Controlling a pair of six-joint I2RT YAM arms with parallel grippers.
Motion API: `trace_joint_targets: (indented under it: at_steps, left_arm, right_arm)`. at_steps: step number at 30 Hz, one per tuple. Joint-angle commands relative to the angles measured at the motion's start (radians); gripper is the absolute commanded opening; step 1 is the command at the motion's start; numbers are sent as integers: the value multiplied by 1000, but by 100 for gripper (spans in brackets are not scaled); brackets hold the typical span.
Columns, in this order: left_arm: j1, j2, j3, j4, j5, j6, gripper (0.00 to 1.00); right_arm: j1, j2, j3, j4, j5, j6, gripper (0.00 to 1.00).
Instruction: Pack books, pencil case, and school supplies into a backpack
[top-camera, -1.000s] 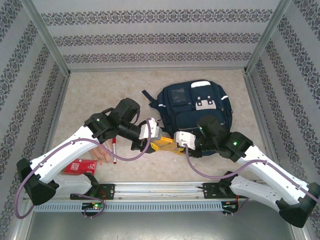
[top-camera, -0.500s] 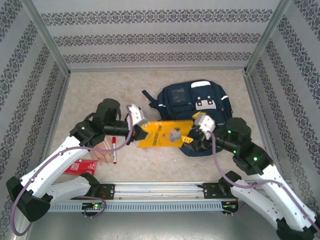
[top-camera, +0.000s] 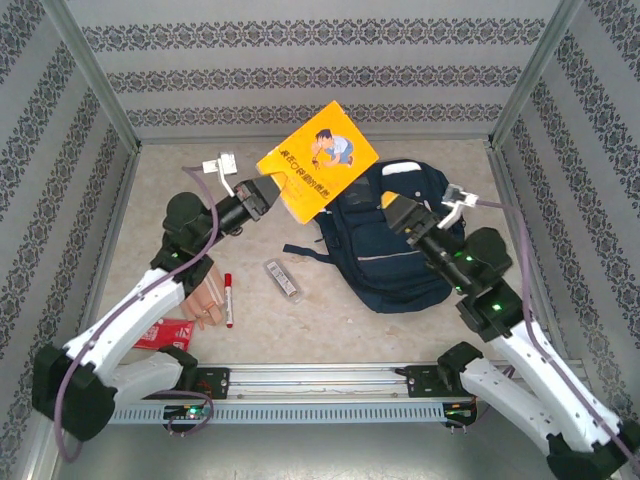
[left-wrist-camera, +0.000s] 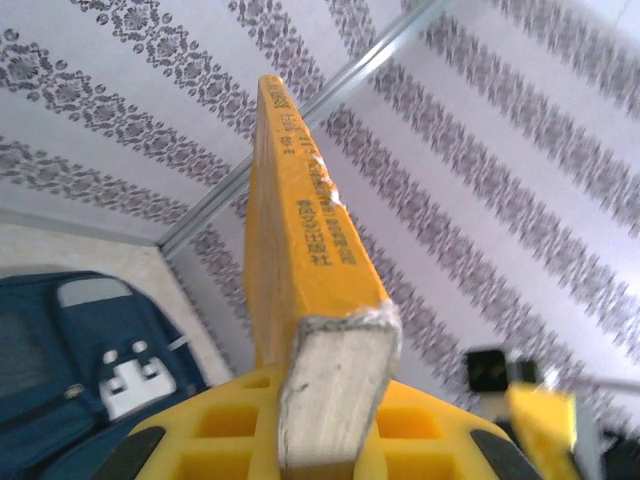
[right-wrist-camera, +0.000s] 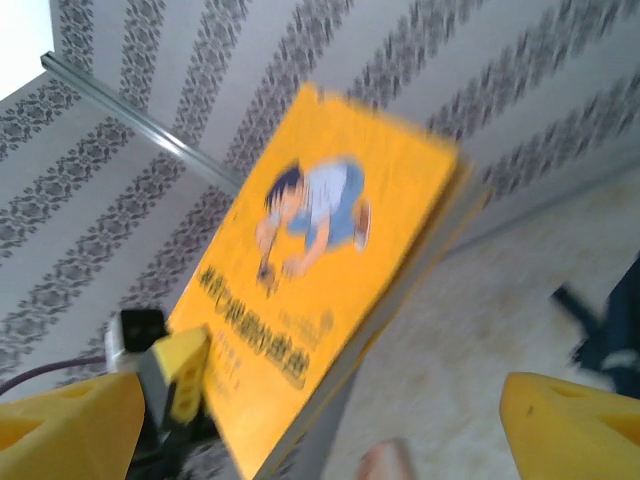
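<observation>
- Since the earlier frames, the book (top-camera: 318, 160) has been raised high above the table (top-camera: 330, 335), and the right gripper (top-camera: 395, 208) has been opened and taken off it.
- Nothing appears packed yet: the case (top-camera: 283, 280), marker (top-camera: 228, 300), wood pieces (top-camera: 205, 300) and red packet (top-camera: 160, 333) are left beside the backpack (top-camera: 400, 265).
- The book's lower edge is clamped by the left gripper (top-camera: 268, 192); the open right gripper is held apart from it.
</observation>
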Motion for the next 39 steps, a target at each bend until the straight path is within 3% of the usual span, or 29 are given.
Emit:
trace_joint_targets:
  at_steps: [1, 6, 13, 20, 21, 22, 30, 34, 35, 37, 38, 39]
  left_arm:
    - [-19, 29, 68, 285, -3, -282, 0]
    - [-100, 38, 52, 372, -81, -274, 0]
    - [-132, 18, 50, 389, -105, -266, 0]
    - [-148, 8, 45, 345, -96, -260, 0]
    - [-156, 5, 32, 346, -94, -259, 0]
    - [-162, -2, 11, 349, -95, -266, 0]
    - [-176, -39, -49, 302, -91, -270, 0]
    - [-176, -67, -102, 290, -106, -276, 0]
    - [-176, -77, -115, 281, -112, -275, 10]
    - [-174, -103, -146, 238, -130, -262, 50]
    - [-173, -119, -159, 215, -137, -241, 63]
    - [-170, -139, -175, 181, -138, -201, 69]
  right_arm:
    - [74, 79, -5, 210, 31, 194, 92]
    - [127, 225, 18, 388, 3, 333, 93]
    - [161, 276, 24, 408, 128, 358, 94]
    - [174, 346, 62, 571, 81, 360, 86]
    - [180, 370, 82, 610, 70, 352, 81]
    - [183, 385, 91, 652, 77, 341, 69]
    - [176, 413, 110, 755, 87, 273, 37]
    - [154, 434, 109, 774, 64, 279, 6]
    - [144, 434, 104, 766, 55, 285, 4]
    - [110, 425, 80, 753, 24, 275, 0]
    - [93, 414, 66, 725, 4, 274, 0]
    - [59, 395, 56, 680, -25, 263, 0]
